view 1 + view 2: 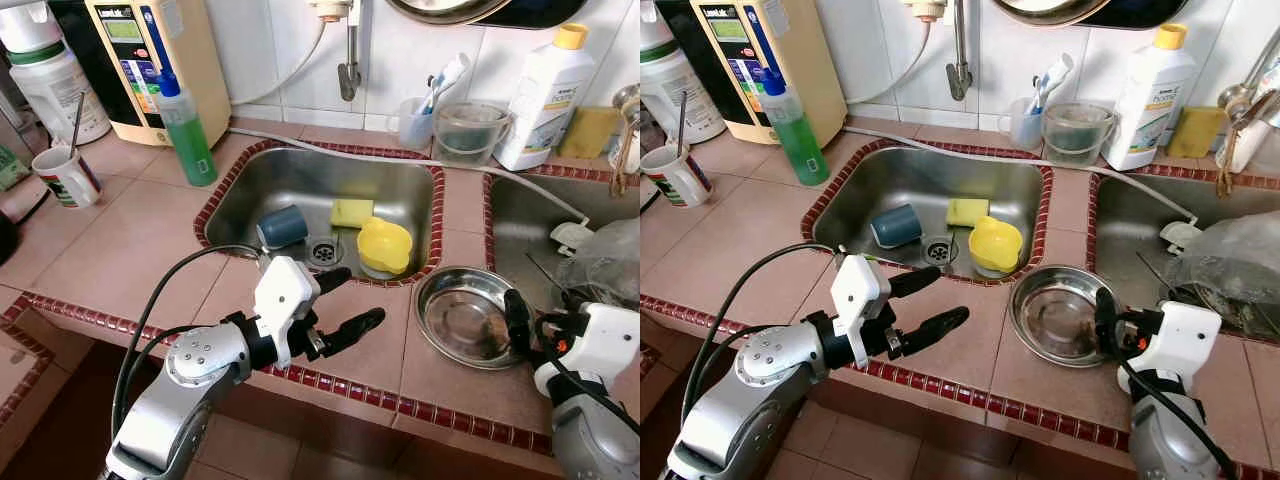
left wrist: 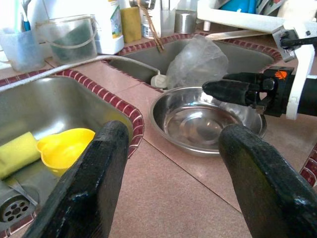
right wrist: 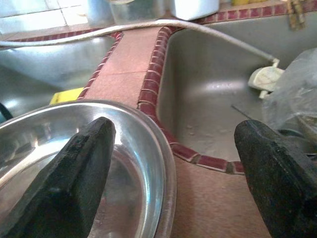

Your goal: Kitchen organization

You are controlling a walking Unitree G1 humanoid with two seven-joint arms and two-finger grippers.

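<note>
Steel bowl (image 1: pixel 470 317) on table (image 1: pixel 130 260); right gripper (image 3: pixel 171 148) apart astride rim, pinch squarely; left gripper (image 1: pixel 345 305) apart, idle.

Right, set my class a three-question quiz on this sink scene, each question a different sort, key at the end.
1. True or false: the steel bowl sits inside the left sink.
2. Which lies in that sink? A) yellow cup B) green bottle C) mug
3. Fill in: the right gripper is open, one finger over the bowl's ____.

Key
1. False; it is on the counter between the sinks.
2. A
3. rim
</note>
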